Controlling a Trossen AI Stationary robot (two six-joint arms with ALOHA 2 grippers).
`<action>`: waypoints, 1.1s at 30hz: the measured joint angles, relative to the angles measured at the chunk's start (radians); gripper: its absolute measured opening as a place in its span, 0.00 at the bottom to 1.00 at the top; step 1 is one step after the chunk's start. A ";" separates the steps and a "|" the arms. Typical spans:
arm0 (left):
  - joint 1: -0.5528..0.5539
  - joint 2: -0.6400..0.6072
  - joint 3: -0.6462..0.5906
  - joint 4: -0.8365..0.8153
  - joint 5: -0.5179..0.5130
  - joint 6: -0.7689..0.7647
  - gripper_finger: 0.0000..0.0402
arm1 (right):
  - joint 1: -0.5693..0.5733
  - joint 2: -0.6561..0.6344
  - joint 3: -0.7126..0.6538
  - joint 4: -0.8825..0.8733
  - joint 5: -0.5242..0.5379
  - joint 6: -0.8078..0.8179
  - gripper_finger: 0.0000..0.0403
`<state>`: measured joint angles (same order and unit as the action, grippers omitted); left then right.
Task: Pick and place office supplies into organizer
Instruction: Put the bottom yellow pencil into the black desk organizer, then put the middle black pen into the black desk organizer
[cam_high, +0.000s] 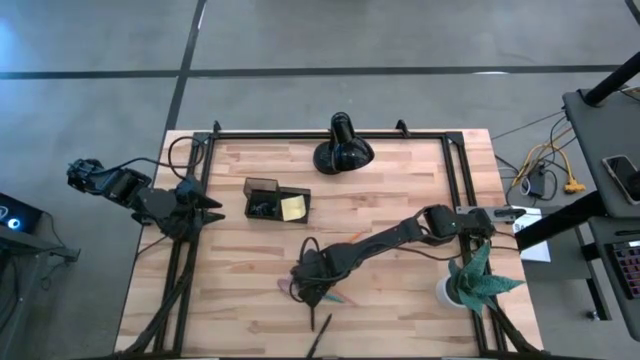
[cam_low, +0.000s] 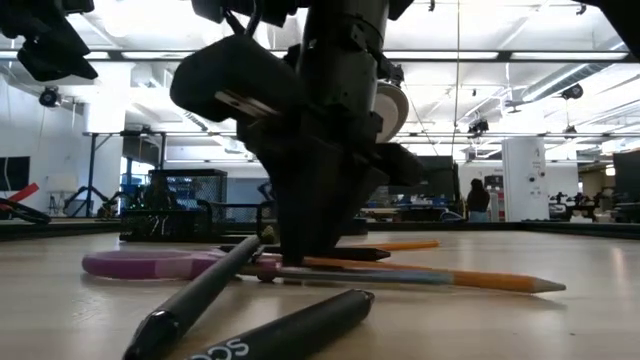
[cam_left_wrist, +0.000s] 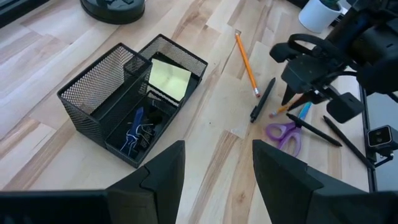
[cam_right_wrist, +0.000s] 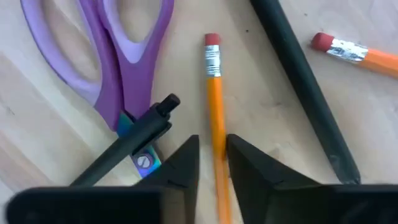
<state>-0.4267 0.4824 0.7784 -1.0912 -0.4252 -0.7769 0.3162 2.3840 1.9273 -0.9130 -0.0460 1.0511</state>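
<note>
My right end effector (cam_right_wrist: 211, 165) stood low over the counter (cam_high: 400, 215) amid the loose supplies, its two fingers (cam_right_wrist: 180, 163) narrowly apart and straddling the shaft of an orange pencil (cam_right_wrist: 216, 118). The fingers flanked that pencil closely; whether they pressed it, I could not tell. Just beside the end effector, on one side, lay the purple-handled scissors (cam_right_wrist: 124, 56), with a black pen (cam_right_wrist: 134, 144) crossing their pivot. On the other side lay a second black pen (cam_right_wrist: 305, 87), and beyond it the eraser end of another orange pencil (cam_right_wrist: 354, 53). In the low view, the end effector (cam_low: 310, 250) met the counter directly behind two dark pens (cam_low: 200, 295) lying nearest the camera.

My left end effector (cam_left_wrist: 217, 180) hovered with its fingers partly open, holding nothing, near the counter's edge. Ahead of it sat the black mesh organizer (cam_left_wrist: 106, 93), well apart from my right end effector. The organizer held a yellow sticky-note pad (cam_left_wrist: 169, 79) in one compartment and binder clips (cam_left_wrist: 138, 127) in another.
</note>
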 joint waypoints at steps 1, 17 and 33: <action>0.000 0.000 0.000 0.000 0.000 0.000 0.42 | 0.000 0.000 -0.002 -0.001 0.000 0.000 0.13; 0.000 0.000 0.000 0.000 0.000 0.000 0.42 | -0.030 -0.021 0.102 -0.016 0.049 -0.121 0.02; 0.000 0.000 0.000 -0.001 0.000 0.000 0.42 | -0.084 -0.016 0.188 -0.139 0.010 -0.093 0.03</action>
<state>-0.4269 0.4828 0.7784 -1.0924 -0.4252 -0.7773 0.2317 2.3685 2.1154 -1.0516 -0.0358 0.9578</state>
